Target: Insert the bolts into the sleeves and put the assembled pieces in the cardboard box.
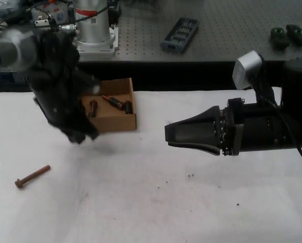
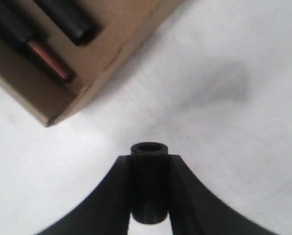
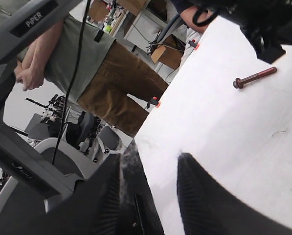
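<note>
My left gripper is shut on a short black sleeve that stands upright between its fingers. It hangs just above the white table beside the near corner of the cardboard box. In the high view the left gripper is at the box's near-left side. Inside the box lie assembled pieces, copper bolts in black sleeves. A loose copper bolt lies on the table at the front left, also in the right wrist view. My right gripper hovers at mid-table, pointing left, open and empty.
Behind the white table runs a perforated metal bench with a silver cylindrical base, a dark ridged block and small black parts. Bare white table stretches between the loose bolt and the right arm.
</note>
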`<action>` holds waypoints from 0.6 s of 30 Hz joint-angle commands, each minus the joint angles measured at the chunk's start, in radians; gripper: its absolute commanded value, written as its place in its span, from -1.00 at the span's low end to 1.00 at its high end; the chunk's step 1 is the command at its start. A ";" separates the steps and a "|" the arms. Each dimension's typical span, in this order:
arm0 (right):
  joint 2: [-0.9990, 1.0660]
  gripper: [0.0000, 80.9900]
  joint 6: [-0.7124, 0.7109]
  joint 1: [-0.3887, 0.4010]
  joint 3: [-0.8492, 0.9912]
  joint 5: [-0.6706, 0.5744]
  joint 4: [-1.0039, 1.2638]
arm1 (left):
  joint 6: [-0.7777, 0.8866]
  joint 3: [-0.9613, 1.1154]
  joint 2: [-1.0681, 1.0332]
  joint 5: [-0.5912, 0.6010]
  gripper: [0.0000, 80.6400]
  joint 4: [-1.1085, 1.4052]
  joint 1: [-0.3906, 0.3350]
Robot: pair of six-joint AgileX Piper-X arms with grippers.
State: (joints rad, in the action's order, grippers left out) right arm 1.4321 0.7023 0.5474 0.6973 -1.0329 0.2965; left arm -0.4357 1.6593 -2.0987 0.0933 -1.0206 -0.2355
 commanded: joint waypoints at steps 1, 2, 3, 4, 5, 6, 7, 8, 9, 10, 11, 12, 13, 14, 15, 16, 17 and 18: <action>-0.011 -0.28 0.001 -0.004 0.011 -0.020 0.008 | 0.075 0.004 0.113 0.046 -0.98 0.002 -0.006; -0.011 -0.28 0.001 -0.004 0.011 -0.020 0.008 | 0.093 0.004 0.128 0.071 -0.98 0.002 -0.006; -0.011 -0.28 0.001 -0.006 0.015 -0.020 0.008 | 0.115 0.000 0.142 0.103 -0.98 -0.002 -0.006; -0.011 -0.28 0.001 -0.010 0.018 -0.020 0.008 | 0.120 -0.006 0.153 0.123 -0.98 -0.005 -0.006; -0.011 -0.28 -0.001 -0.013 0.021 -0.017 0.008 | 0.124 -0.019 0.169 0.129 -0.98 -0.007 -0.014; -0.011 -0.28 -0.001 -0.017 0.025 -0.014 0.008 | 0.122 -0.035 0.183 0.129 -0.98 -0.010 -0.023; -0.011 -0.28 -0.001 -0.025 0.029 -0.011 0.008 | 0.117 -0.054 0.195 0.129 -0.98 -0.015 -0.032; -0.011 -0.28 -0.001 -0.034 0.032 0.000 0.008 | 0.115 -0.075 0.206 0.129 -0.98 -0.022 -0.046; -0.011 -0.28 -0.001 -0.044 0.036 0.007 0.008 | 0.112 -0.098 0.215 0.129 -0.98 -0.028 -0.060; -0.011 -0.28 -0.001 -0.055 0.040 0.012 0.008 | 0.111 -0.118 0.221 0.133 -0.98 -0.031 -0.074; -0.011 -0.28 -0.001 -0.067 0.044 0.015 0.008 | 0.111 -0.141 0.230 0.151 -0.98 -0.031 -0.089; -0.011 -0.28 -0.001 -0.079 0.048 0.014 0.008 | 0.117 -0.165 0.235 0.176 -0.98 -0.028 -0.102; -0.011 -0.28 -0.001 -0.088 0.050 0.014 0.008 | 0.126 -0.185 0.240 0.198 -0.98 -0.025 -0.115; -0.011 -0.28 -0.001 -0.099 0.050 0.014 0.008 | 0.136 -0.199 0.243 0.223 -0.98 -0.023 -0.127; -0.011 -0.28 -0.001 -0.110 0.050 0.014 0.008 | 0.145 -0.212 0.245 0.238 -0.98 -0.020 -0.141; -0.011 -0.28 -0.001 -0.119 0.050 0.014 0.008 | 0.146 -0.219 0.244 0.241 -0.98 -0.018 -0.157; -0.011 -0.28 -0.001 -0.127 0.050 0.014 0.006 | 0.146 -0.219 0.244 0.241 -0.98 -0.019 -0.170; -0.011 -0.28 -0.001 -0.133 0.050 0.014 0.006 | 0.146 -0.219 0.244 0.241 -0.98 -0.013 -0.184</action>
State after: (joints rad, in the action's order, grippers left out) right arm 1.4321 0.7023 0.4194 0.7362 -1.0136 0.2965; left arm -0.3060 1.4351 -1.8770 0.3206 -1.0410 -0.4223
